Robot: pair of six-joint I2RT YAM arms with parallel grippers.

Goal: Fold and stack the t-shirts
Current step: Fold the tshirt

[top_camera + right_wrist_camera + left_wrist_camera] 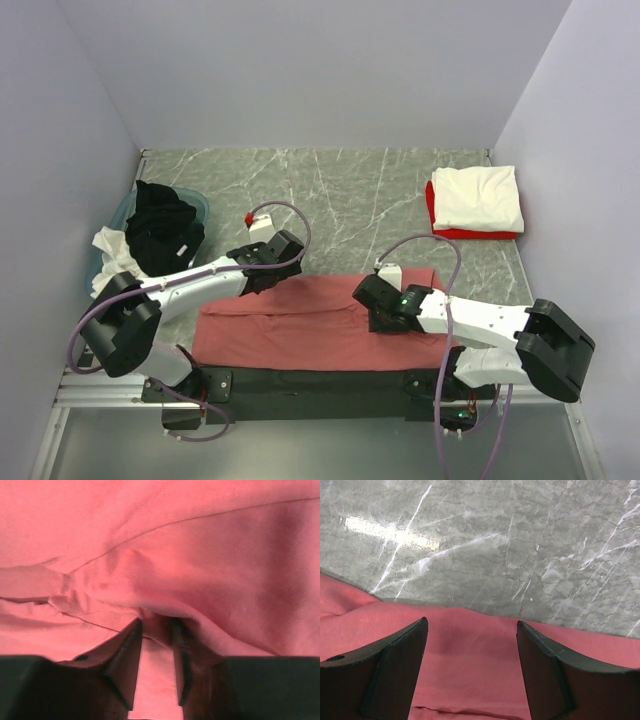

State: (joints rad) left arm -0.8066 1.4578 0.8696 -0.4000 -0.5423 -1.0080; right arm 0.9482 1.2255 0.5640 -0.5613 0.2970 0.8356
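Note:
The large salmon-pink t-shirt (300, 335) lies spread along the near edge of the table. My left gripper (258, 285) is open just above the shirt's far edge; in the left wrist view (472, 622) its jaws stand wide apart over the pink cloth (470, 665), holding nothing. My right gripper (374, 318) is on the shirt's right part; in the right wrist view (156, 622) its jaws are nearly together, pinching a raised fold of pink cloth (200, 565). A folded cream-white shirt (478, 197) lies on a folded red one (445, 232) at the back right.
A teal basin (200, 205) at the left holds a crumpled black shirt (165, 225), with a white one (112, 255) hanging over its near rim. Grey marble table (340, 195) lies beyond the pink shirt. Walls close in on the left, right and back.

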